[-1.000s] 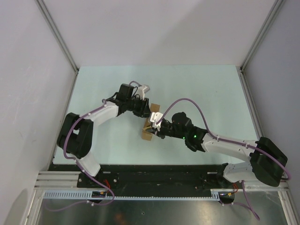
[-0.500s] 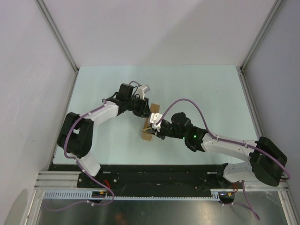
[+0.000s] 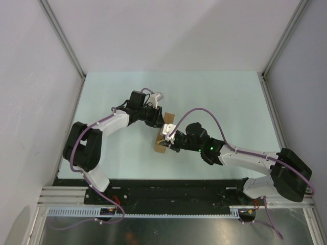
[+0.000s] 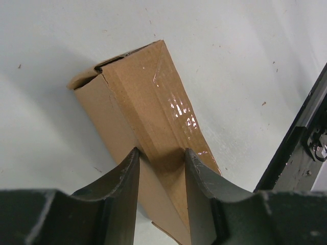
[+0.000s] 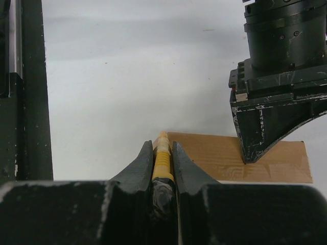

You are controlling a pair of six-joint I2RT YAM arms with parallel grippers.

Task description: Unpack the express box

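Observation:
The express box (image 3: 161,147), small and brown, stands on the pale table (image 3: 230,102) between the two arms. In the left wrist view the box (image 4: 148,97) has glossy tape along its top and an open flap at the far end. My left gripper (image 4: 161,153) is shut on the box's near end, one finger on each side; it also shows in the top view (image 3: 163,124). My right gripper (image 5: 162,145) is shut on the yellow-and-black utility knife (image 5: 162,161). The knife's tip lies at the left end of the box (image 5: 219,161).
The left gripper's body (image 5: 276,76) hangs over the box's right part in the right wrist view. A black rail (image 4: 296,148) runs along the table's near edge. Grey walls with metal posts (image 3: 64,43) close in the table on three sides.
The right arm has shifted very slightly toward the box. The left arm and the box have not visibly moved.

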